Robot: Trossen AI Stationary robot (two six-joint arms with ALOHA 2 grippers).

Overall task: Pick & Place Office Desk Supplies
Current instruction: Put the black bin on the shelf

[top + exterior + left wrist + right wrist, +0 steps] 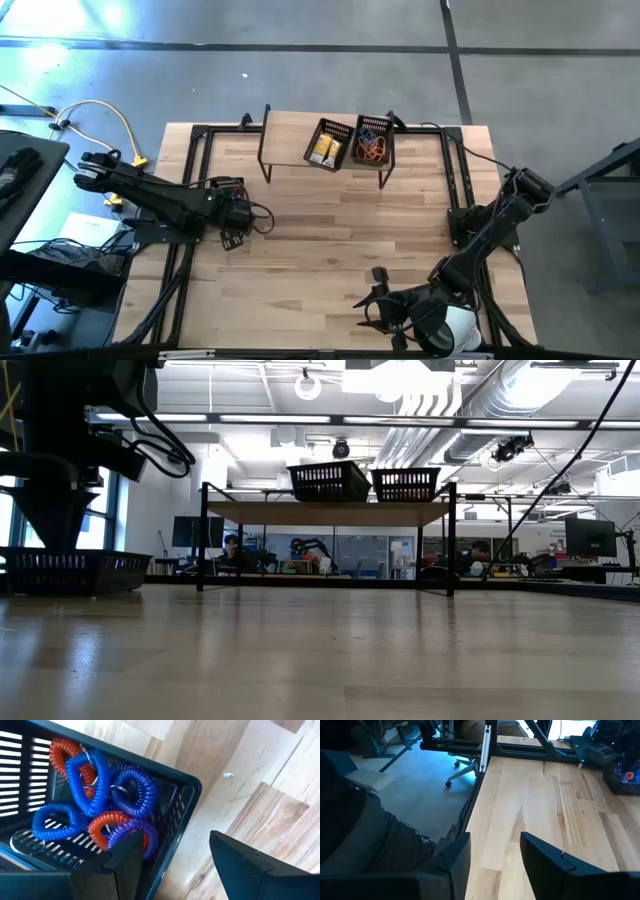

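Note:
A black mesh basket (186,784) stands on the table's left part (228,188) and holds blue coil loops (92,785), a purple loop (131,831) and orange-red ones (62,751). My left gripper (172,865) hangs open above the basket's corner, one finger (125,860) over its wall and the other (240,865) over bare table. In the high view the left gripper (233,225) is beside that basket. My right gripper (492,865) is open over bare wood by the table's near edge (382,300), holding nothing.
A raised shelf (290,125) at the far edge carries two more mesh baskets, one with yellow packets (328,148) and one with orange and blue loops (372,146). Something white shows by the right arm at the near edge. The middle of the table is bare wood.

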